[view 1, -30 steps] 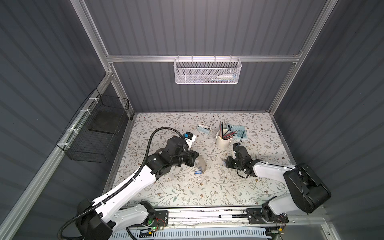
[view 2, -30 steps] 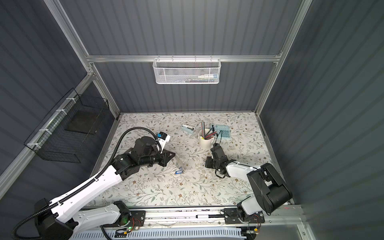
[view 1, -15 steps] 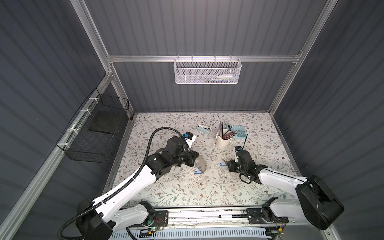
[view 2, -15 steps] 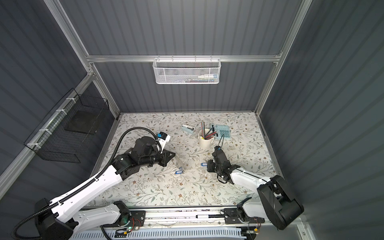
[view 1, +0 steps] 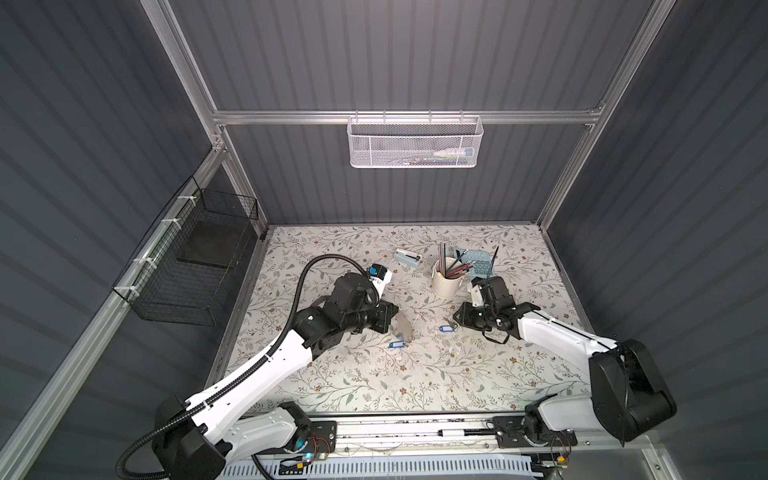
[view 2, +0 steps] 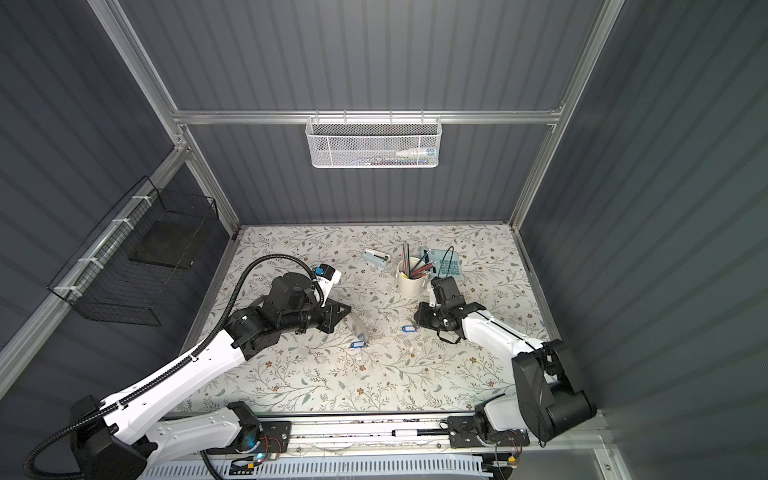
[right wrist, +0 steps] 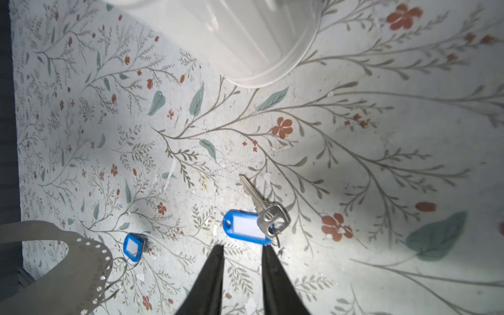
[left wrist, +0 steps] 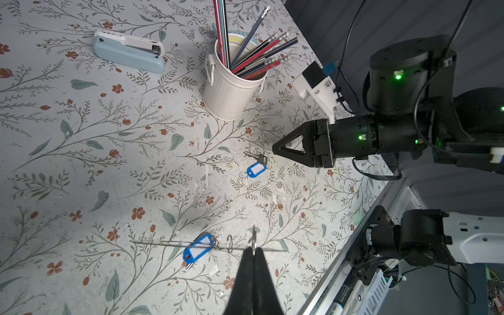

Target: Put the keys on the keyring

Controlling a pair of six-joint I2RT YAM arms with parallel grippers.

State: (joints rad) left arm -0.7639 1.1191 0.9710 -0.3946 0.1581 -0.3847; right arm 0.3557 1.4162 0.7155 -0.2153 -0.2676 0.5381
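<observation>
**Workcell Status: Keyring Clamped, One Key Loose**

Nearest the front rail, the near key (view 1: 396,345) lies on the floral table (view 1: 415,386). Its blue tag is just beside the lower end of the keyring (view 1: 404,328). Whether this key is threaded onto the loop cannot be determined.

The keyring is held tilted. The left gripper (left wrist: 253,251) has both fingers pressed together on its thin rim, which the left wrist view shows edge-on.

To the right and slightly further back, the far key (right wrist: 256,218) rests flat on the table, well apart from the keyring. The right gripper (right wrist: 242,248) sits low over the table with its fingers apart. Its tips are just beside the blue tag and grip nothing.

Behind these stands the cup (view 1: 445,282), holding pencils. Beyond it are the stapler (view 1: 408,257) and the calculator (view 1: 482,264).
</observation>
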